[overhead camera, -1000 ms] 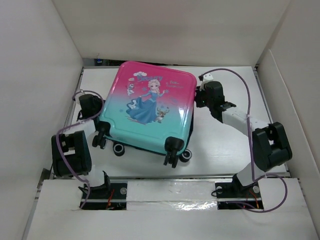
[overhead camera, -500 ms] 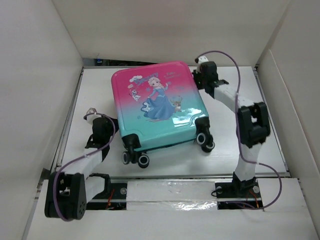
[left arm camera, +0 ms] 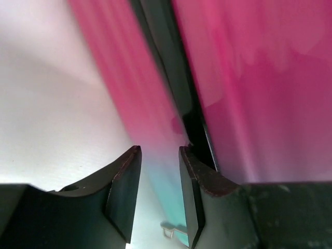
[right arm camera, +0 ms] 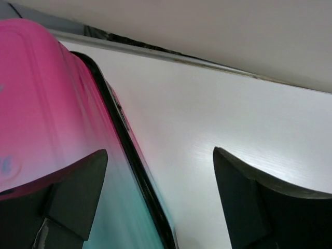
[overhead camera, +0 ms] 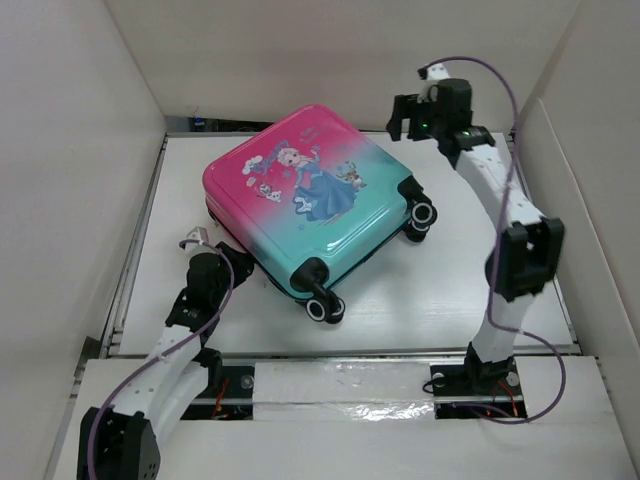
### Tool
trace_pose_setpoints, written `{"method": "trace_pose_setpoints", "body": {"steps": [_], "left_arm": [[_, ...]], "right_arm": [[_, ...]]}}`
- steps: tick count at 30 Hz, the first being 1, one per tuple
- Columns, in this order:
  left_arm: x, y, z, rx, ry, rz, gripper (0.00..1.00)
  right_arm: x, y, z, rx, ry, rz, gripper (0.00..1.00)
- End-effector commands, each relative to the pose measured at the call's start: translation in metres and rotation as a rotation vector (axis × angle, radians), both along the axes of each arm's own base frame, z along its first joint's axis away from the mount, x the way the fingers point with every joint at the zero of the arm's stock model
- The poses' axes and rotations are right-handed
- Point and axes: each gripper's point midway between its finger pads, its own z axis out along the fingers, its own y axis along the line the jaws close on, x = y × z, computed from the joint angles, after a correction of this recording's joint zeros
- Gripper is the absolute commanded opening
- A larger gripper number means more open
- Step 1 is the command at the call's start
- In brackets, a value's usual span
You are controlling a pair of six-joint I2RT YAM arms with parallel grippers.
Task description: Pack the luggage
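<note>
Centrally, closed luggage, right claw spread

Lettering printed on the luggage lid is too small to read.

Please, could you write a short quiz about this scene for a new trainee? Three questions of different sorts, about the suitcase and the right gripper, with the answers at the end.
1. True or false: the luggage lies closed, with its princess picture facing up.
2. Choose one. The right gripper is:
A) shut on a wheel
B) open and holding nothing, raised beside the far right corner of the luggage
C) reaching inside the luggage
3. Fill in the gap: the wheels sit at the ___ end of the luggage (pink or teal).

Key: 1 true; 2 B; 3 teal.
</note>
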Motion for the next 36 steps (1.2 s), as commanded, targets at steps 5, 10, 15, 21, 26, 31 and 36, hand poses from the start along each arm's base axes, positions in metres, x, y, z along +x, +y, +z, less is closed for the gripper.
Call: {"method": "trace_pose_setpoints", "body": {"steps": [5, 10, 15, 21, 26, 31, 36], "left_arm": [[0.008, 0.007, 0.124, -0.115, -0.399, 0.074, 0.31], [-0.006, 0.04, 0.191, -0.181, -0.59, 0.248, 0.23], [0.007, 0.027, 0.246, -0.269, -0.718, 0.197, 0.25], [0.096, 0.02, 0.288, -0.193, -0.624, 0.181, 0.32], [0.206, 0.055, 0.296, -0.183, -0.491, 0.139, 0.32], [0.284, 0.099, 0.221, -0.076, -0.217, 0.082, 0.33], [0.322, 0.103, 0.164, -0.092, -0.047, -0.081, 0.33]], "right_arm": [[-0.127, -0.054, 0.09, 0.104, -0.351, -0.138, 0.22], [-0.206, -0.037, -0.011, 0.154, -0.277, -0.115, 0.0], [-0.252, -0.025, -0.064, 0.135, -0.182, -0.085, 0.0], [-0.267, -0.014, -0.093, 0.121, -0.137, -0.037, 0.0], [-0.254, 0.009, -0.107, 0.051, -0.072, 0.039, 0.0], [-0.249, 0.028, -0.12, 0.05, -0.036, 0.094, 0.0], [-0.252, 0.034, -0.138, 0.056, 0.0, 0.088, 0.0]]}}
